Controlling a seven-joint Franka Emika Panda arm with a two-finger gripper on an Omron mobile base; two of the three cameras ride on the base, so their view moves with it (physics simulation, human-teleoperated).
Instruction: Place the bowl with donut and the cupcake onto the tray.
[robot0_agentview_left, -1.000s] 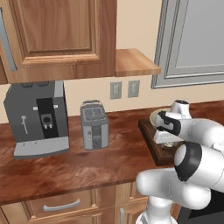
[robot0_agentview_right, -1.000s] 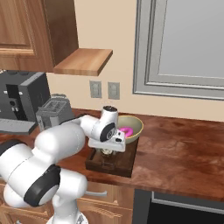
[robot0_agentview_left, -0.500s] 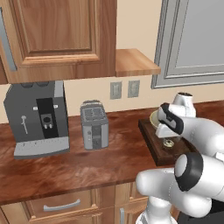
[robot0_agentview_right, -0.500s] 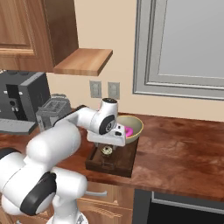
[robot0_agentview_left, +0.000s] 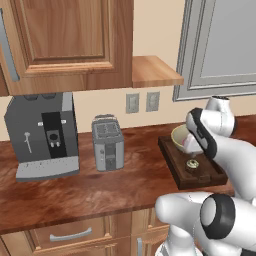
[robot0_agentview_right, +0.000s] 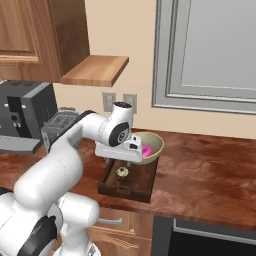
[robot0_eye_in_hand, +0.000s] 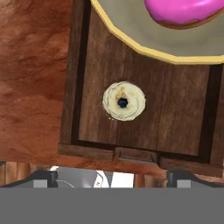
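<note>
Nearest you, the fingers (robot0_eye_in_hand: 112, 175) sit above the tray (robot0_eye_in_hand: 188, 118), with their tips spread wide apart at either side of the hand view and nothing between them. Straight below them the cupcake (robot0_eye_in_hand: 124, 101) stands on the tray's slatted floor, near its end wall and clear of the sides. In the right base view you can see the gripper (robot0_agentview_right: 121, 155) hanging over the cupcake (robot0_agentview_right: 121, 172), not touching it. Further along, the bowl (robot0_eye_in_hand: 131, 30) rests on the far part of the tray, its yellowish rim overhanging the tray's edge, and the pink donut (robot0_eye_in_hand: 186, 11) lies inside it. The tray (robot0_agentview_left: 186, 176) sits on the bench (robot0_agentview_left: 75, 192). Beyond, to the left, stand a toaster (robot0_agentview_left: 107, 142) and a coffee machine (robot0_agentview_left: 42, 134) against the wall.
</note>
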